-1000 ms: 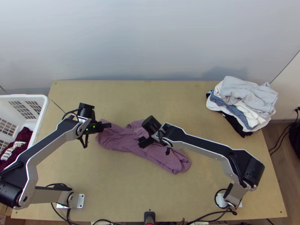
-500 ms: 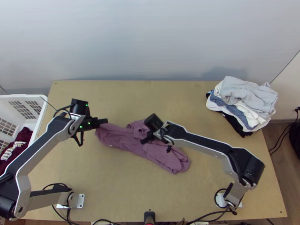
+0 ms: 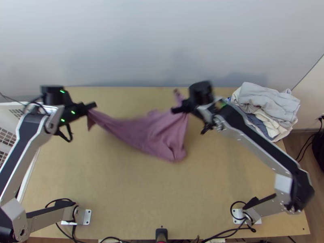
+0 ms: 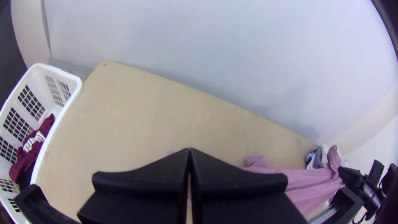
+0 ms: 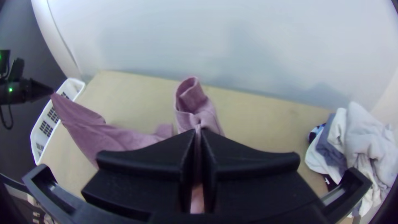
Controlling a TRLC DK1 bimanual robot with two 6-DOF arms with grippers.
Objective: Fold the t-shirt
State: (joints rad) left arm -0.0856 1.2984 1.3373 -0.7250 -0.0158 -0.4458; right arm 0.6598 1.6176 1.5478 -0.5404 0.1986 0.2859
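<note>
Top view: a mauve t-shirt point(image 3: 156, 133) is stretched between two robot grippers above a light wooden table point(image 3: 121, 202). The left gripper point(image 3: 91, 106), toward the table's left side, has its fingers clamped on one end of the cloth, and a small flap dangles below them. The right gripper point(image 3: 177, 109), just right of the table's middle, is clamped on the other end, with a bit of fabric poking up past its fingertips. Between them the shirt sags in loose, uneven folds, its lowest part nearer the right gripper; whether that part touches the table cannot be told. A pile of grey, white and blue clothes point(image 3: 269, 105) sits at the table's far right corner, and a white basket point(image 3: 12, 104) stands at the left edge.

Left wrist view: the left gripper's two black fingers point(image 4: 141, 178) are pressed together at their tips. Mauve cloth shows beyond them, running to the right gripper. A maroon garment point(image 4: 25, 159) lies inside the basket.

Right wrist view: the right gripper's fingers are closed on the shirt, and a rumpled loop of it stands up beyond the tips. Farther off, the left gripper pinches a pointed corner, from which the cloth slopes down.
</note>
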